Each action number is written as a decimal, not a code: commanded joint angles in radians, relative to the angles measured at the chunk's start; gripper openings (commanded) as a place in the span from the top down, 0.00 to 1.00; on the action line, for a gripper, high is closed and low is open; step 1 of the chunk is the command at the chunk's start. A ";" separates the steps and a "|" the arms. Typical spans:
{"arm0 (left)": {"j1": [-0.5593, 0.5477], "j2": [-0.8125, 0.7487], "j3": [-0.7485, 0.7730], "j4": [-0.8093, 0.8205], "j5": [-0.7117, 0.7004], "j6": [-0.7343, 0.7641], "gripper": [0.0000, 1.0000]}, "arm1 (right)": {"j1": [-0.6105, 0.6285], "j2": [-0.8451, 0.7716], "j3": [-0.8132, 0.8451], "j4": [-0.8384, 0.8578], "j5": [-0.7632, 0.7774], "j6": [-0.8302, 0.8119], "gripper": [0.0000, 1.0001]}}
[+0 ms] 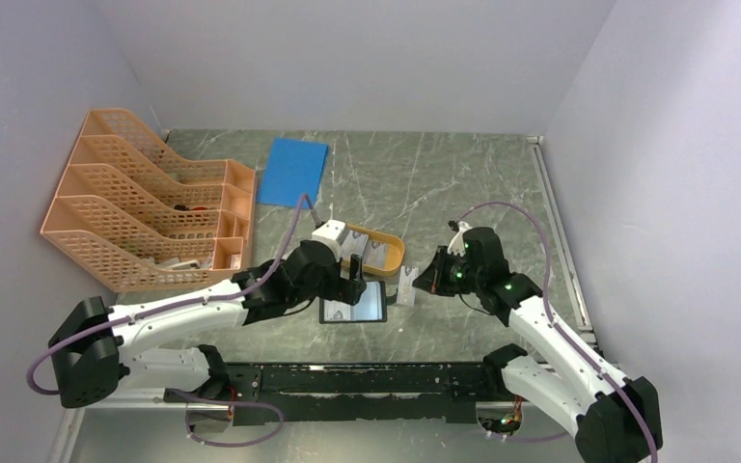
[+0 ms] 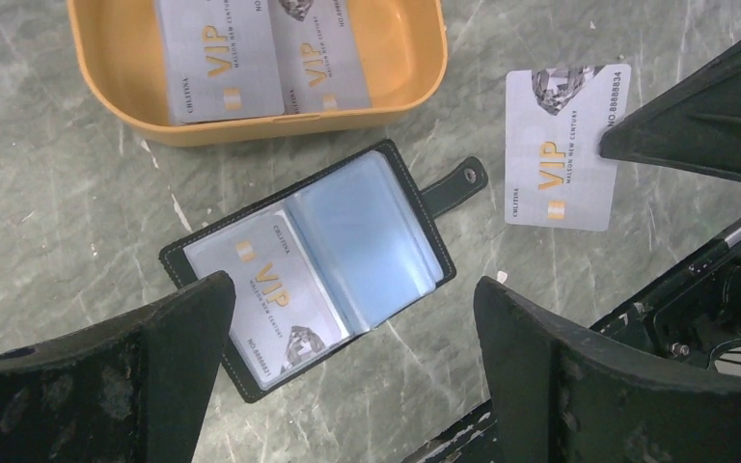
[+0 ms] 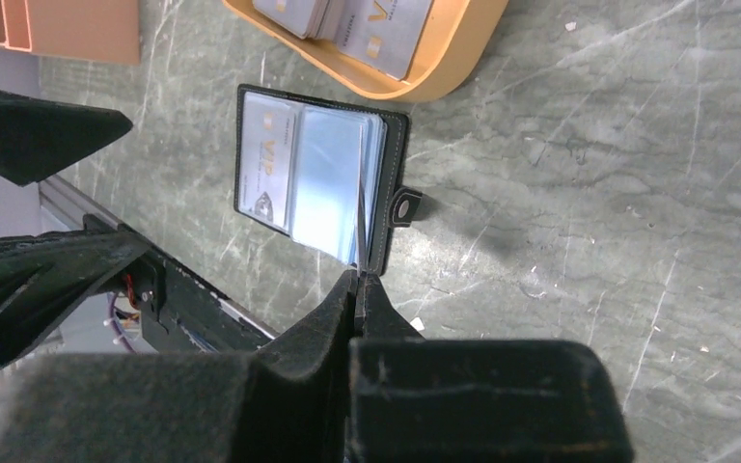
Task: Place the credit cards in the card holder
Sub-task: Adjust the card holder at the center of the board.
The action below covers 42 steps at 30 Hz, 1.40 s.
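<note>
Between the two arms, on the grey-green veined surface (image 2: 48,193), the card holder (image 2: 347,241) lies open and flat: a black booklet with pale stitching, a snap tab on one edge and glossy bluish-clear pockets. One pocket holds a silvery card (image 2: 275,309) lettered VIP in gold. Just beyond it sits a smooth orange dish (image 2: 280,130) with rounded corners, carrying more cards (image 2: 217,58) side by side. The left gripper (image 2: 352,299) hovers over the holder, its matte black fingers spread wide. The right gripper (image 3: 357,282) has its fingers pressed together, pinching a credit card (image 2: 560,145) by one edge, just beside the holder's tab. The left wrist view shows that card's printed face; the right wrist view sees it edge-on, as a thin line. Only the top view takes in all of the peach lattice file racks (image 1: 145,207) and the blue sheet (image 1: 292,171) at far left
</note>
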 commanded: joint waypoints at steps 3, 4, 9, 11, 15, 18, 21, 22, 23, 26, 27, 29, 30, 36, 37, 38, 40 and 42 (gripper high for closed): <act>0.011 0.100 0.088 0.001 0.107 0.076 0.07 | 0.006 -0.043 0.052 -0.024 0.048 -0.018 1.00; 0.011 0.117 0.096 -0.008 0.110 0.084 0.08 | 0.006 -0.048 0.056 -0.029 0.053 -0.019 1.00; 0.006 0.141 0.074 0.020 0.157 0.096 0.12 | 0.006 -0.054 0.073 -0.056 0.082 -0.038 1.00; 0.005 0.148 0.065 0.032 0.155 0.097 0.14 | 0.006 -0.057 0.074 -0.059 0.087 -0.037 1.00; 0.002 0.196 0.080 0.007 0.115 0.098 0.20 | 0.006 -0.063 0.071 -0.053 0.091 -0.031 1.00; -0.002 0.238 0.093 -0.004 0.101 0.092 0.25 | 0.007 -0.065 0.073 -0.055 0.087 -0.026 1.00; -0.007 0.268 0.092 0.001 0.100 0.091 0.28 | 0.006 -0.072 0.074 -0.056 0.087 -0.020 1.00; -0.010 0.282 0.091 0.009 0.107 0.093 0.29 | 0.005 -0.073 0.072 -0.054 0.085 -0.019 1.00; -0.015 0.295 0.091 0.018 0.110 0.092 0.30 | 0.007 -0.075 0.069 -0.053 0.081 -0.015 1.00; -0.037 0.344 0.115 0.023 0.105 0.092 0.31 | 0.007 -0.070 0.061 -0.047 0.065 -0.009 1.00; -0.045 0.358 0.123 0.021 0.098 0.093 0.31 | 0.007 -0.069 0.058 -0.046 0.062 -0.008 1.00; -0.053 0.391 0.141 0.013 0.084 0.091 0.32 | 0.007 -0.067 0.052 -0.039 0.055 -0.005 1.00; -0.055 0.407 0.149 0.007 0.076 0.091 0.34 | 0.007 -0.067 0.049 -0.037 0.053 -0.004 1.00; -0.062 0.466 0.159 -0.015 0.039 0.094 0.41 | 0.007 -0.066 0.046 -0.037 0.053 -0.009 1.00; -0.061 0.471 0.155 -0.014 0.035 0.093 0.43 | 0.007 -0.067 0.047 -0.038 0.055 -0.010 1.00; -0.063 0.475 0.153 -0.012 0.034 0.092 0.44 | 0.006 -0.067 0.047 -0.040 0.056 -0.012 1.00; -0.065 0.485 0.147 -0.007 0.030 0.090 0.48 | 0.006 -0.069 0.049 -0.042 0.056 -0.013 1.00; -0.068 0.494 0.144 -0.009 0.026 0.089 0.52 | 0.006 -0.070 0.047 -0.041 0.052 -0.012 1.00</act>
